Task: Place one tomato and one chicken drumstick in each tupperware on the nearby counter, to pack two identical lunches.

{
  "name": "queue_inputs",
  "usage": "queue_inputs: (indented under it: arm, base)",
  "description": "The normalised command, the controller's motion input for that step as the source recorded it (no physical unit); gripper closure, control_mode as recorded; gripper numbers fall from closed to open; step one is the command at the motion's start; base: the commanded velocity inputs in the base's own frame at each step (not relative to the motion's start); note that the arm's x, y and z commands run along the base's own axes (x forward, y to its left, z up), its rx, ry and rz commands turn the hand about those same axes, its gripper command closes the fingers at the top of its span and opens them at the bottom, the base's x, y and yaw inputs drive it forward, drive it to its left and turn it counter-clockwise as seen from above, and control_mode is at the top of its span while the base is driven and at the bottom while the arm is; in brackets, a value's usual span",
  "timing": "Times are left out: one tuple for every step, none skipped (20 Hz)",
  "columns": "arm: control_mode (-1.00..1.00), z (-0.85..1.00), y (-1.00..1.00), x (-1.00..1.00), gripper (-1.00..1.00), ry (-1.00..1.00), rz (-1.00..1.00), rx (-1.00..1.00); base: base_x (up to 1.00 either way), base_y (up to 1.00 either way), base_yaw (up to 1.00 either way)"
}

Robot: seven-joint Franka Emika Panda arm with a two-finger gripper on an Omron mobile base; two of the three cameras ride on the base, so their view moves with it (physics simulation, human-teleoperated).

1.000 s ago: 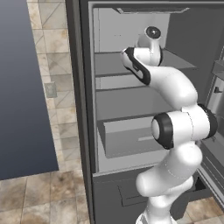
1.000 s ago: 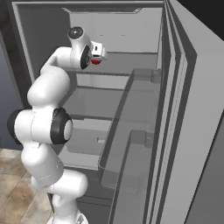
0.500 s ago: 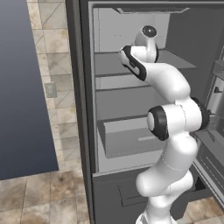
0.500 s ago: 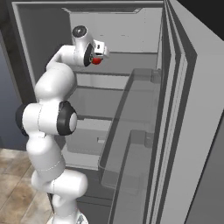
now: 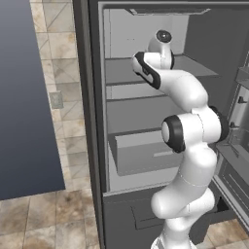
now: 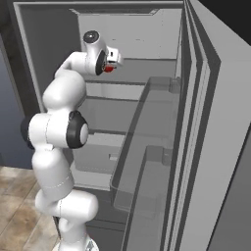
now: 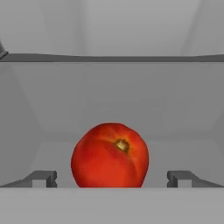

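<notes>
The hand (image 6: pixel 112 63) has reached deeper toward the tomato (image 7: pixel 110 155).

Flat, even rendered light; soft shadows inside fridge (image 5: pixel 146 97); no glare — slight low-resolution blur.

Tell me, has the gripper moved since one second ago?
Yes. In the right base view the gripper has moved deeper into the open fridge, toward its back wall, above the upper shelf.

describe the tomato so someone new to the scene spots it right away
Start at the open fridge and go to its upper shelf, where the gripper reaches in. The tomato sits between the two spread fingertips: a glossy red ball with a small brownish stem scar, the one coloured thing among grey walls.
</notes>
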Motion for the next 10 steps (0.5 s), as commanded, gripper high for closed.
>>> queue_inputs:
  arm:
    - [-1.00, -0.14, 0.00, 0.17, -1.00, 0.00, 0.00, 0.00]
    - [-1.00, -0.11, 0.00, 0.17, -1.00, 0.00, 0.00, 0.00]
    - [-1.00, -0.14, 0.00, 0.17, -1.00, 0.00, 0.00, 0.00]
    - [-1.00, -0.17, 0.00, 0.18, -1.00, 0.00, 0.00, 0.00]
    - [-1.00, -0.19, 0.00, 0.20, -1.00, 0.00, 0.00, 0.00]
    - [-1.00, -0.21, 0.00, 0.24, -1.00, 0.00, 0.00, 0.00]
    - [-1.00, -0.22, 0.00, 0.28, -1.00, 0.00, 0.00, 0.00]
    - [-1.00, -0.21, 0.00, 0.29, -1.00, 0.00, 0.00, 0.00]
    - [-1.00, -0.21, 0.00, 0.27, -1.00, 0.00, 0.00, 0.00]
    - [-1.00, -0.21, 0.00, 0.26, -1.00, 0.00, 0.00, 0.00]
  base:
    - [0.00, 0.00, 0.00]
    - [0.00, 0.00, 0.00]
    - [0.00, 0.00, 0.00]
    - [0.00, 0.00, 0.00]
    - [0.00, 0.00, 0.00]
    - [0.00, 0.00, 0.00]
    - [0.00, 0.00, 0.00]
    - [0.00, 0.00, 0.00]
    - [0.00, 0.00, 0.00]
    - [0.00, 0.00, 0.00]
